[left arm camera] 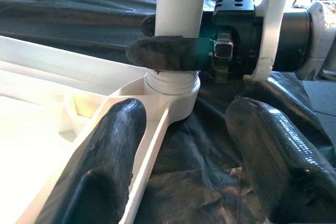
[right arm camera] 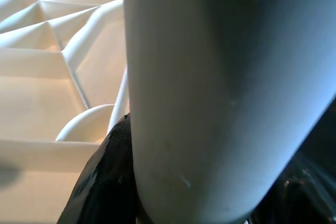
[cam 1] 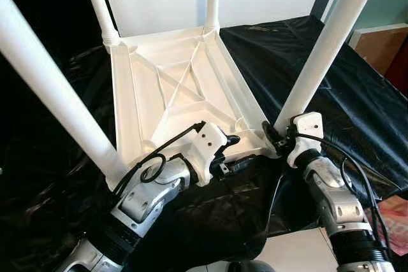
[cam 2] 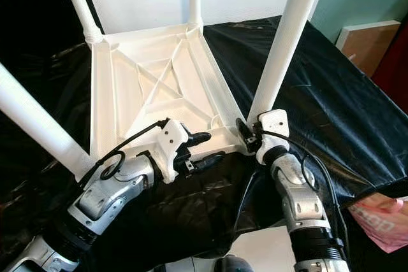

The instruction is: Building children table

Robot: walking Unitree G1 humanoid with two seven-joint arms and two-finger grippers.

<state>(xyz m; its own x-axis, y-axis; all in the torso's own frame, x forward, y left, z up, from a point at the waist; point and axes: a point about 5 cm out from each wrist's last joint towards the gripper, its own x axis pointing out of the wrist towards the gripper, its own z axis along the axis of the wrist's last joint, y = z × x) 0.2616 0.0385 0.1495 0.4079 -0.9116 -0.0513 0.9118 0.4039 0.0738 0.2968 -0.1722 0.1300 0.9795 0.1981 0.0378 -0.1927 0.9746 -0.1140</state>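
A white children's table top (cam 1: 172, 87) lies upside down on black sheeting, its ribbed underside facing up. Legs stand up from all of its corners. My right gripper (cam 1: 275, 135) is shut on the near right leg (cam 1: 325, 49), just above its socket; the right wrist view shows that leg (right arm camera: 220, 87) close up against one black finger (right arm camera: 105, 182). My left gripper (cam 1: 234, 151) is open at the near rim (left arm camera: 152, 145), one finger over the underside, the other outside over the sheeting. The near left leg (cam 1: 51, 93) rises beside my left arm.
Black plastic sheeting (cam 1: 306, 49) covers the work surface and hangs over its near edge. A brown box (cam 1: 382, 42) stands at the far right, and a pink packet (cam 2: 382, 218) lies low on the right. A white wall is behind the table top.
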